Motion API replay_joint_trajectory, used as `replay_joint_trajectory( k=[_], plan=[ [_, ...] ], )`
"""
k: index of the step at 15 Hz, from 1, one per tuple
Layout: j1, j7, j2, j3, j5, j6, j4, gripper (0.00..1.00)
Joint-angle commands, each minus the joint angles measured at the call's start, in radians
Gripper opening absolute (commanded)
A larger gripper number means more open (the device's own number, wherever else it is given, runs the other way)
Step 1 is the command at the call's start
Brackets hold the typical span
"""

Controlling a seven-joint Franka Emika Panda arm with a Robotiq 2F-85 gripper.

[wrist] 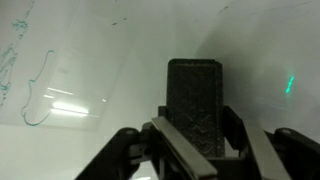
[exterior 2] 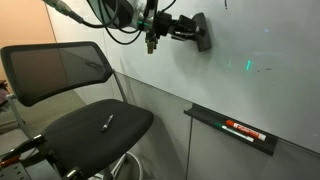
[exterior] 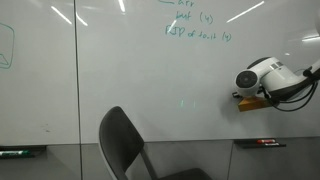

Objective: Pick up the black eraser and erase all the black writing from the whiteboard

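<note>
End effector clamps black eraser against whiteboard; uneven pressure could twist it loose or wipe green handwriting.

In an exterior view the green handwriting at twelve o'clock is running off the top edge, its words too blurred to read, and a green outline at nine o'clock is being cut by the left edge. The arm at three o'clock is being cut by the right edge, and the chair at six o'clock is being cropped below. On the seat, a marker is showing in the other exterior view. In the wrist view the gripper at six o'clock is showing blurred and cropped, while the black eraser is hiding the whiteboard behind it.
</note>
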Motion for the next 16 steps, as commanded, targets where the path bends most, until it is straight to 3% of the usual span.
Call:
replay_joint_trajectory(
  k=[1, 5, 9, 12, 16],
  plan=[
    [-0.003, -0.072, -0.023, -0.009, 0.016, -0.074, 0.075, 0.31],
    [-0.009, -0.117, -0.104, 0.001, 0.037, 0.079, 0.029, 0.31],
    [0.018, -0.296, -0.214, 0.018, 0.128, 0.229, -0.041, 0.31],
    [0.05, -0.463, -0.302, 0.033, 0.246, 0.227, -0.077, 0.31],
    [0.106, -0.78, -0.374, 0.048, 0.528, 0.289, -0.136, 0.31]
  ],
)
